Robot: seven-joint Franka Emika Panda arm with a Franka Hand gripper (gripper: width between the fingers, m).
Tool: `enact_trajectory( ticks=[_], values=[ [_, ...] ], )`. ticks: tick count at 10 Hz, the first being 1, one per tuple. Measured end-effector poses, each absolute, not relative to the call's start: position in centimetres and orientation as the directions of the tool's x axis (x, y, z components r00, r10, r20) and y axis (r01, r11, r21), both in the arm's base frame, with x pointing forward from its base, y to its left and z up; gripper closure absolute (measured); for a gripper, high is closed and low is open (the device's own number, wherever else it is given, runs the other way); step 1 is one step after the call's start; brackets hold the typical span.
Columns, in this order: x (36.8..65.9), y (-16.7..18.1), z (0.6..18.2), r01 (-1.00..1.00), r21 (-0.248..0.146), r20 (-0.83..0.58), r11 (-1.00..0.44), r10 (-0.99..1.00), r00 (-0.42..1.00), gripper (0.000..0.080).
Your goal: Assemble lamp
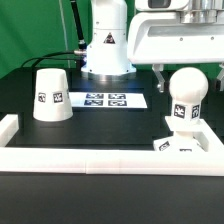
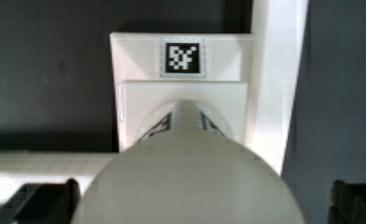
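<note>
The round bulb [image 1: 186, 98] stands upright with its stem in the small square base block [image 1: 184, 143], at the exterior view's right near the rail corner. The conical shade [image 1: 52, 97] stands alone, wide end down, at the exterior view's left. My gripper [image 1: 187, 80] hangs over the bulb, open, with one dark finger on each side of the bulb's top and a gap to it. In the wrist view the bulb [image 2: 189, 165] fills the foreground between the fingertips [image 2: 47, 200], and the tagged base block [image 2: 183, 60] lies beyond it.
The marker board [image 1: 105, 100] lies flat between the shade and the bulb, in front of the arm's pedestal [image 1: 106, 50]. The white border rail [image 1: 90, 160] runs along the front and turns back at both ends.
</note>
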State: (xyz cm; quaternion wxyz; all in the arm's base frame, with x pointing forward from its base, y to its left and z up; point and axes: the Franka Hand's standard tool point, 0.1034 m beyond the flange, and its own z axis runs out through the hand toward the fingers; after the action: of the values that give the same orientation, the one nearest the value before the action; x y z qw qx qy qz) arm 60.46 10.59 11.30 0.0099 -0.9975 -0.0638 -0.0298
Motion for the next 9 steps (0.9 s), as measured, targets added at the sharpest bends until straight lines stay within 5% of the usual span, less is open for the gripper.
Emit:
enact_trajectory(
  ticks=[9],
  values=[
    [61.33, 10.4, 11.43, 0.698, 0.052, 0.03, -0.714, 0.7, 0.714, 0.0101]
  ],
)
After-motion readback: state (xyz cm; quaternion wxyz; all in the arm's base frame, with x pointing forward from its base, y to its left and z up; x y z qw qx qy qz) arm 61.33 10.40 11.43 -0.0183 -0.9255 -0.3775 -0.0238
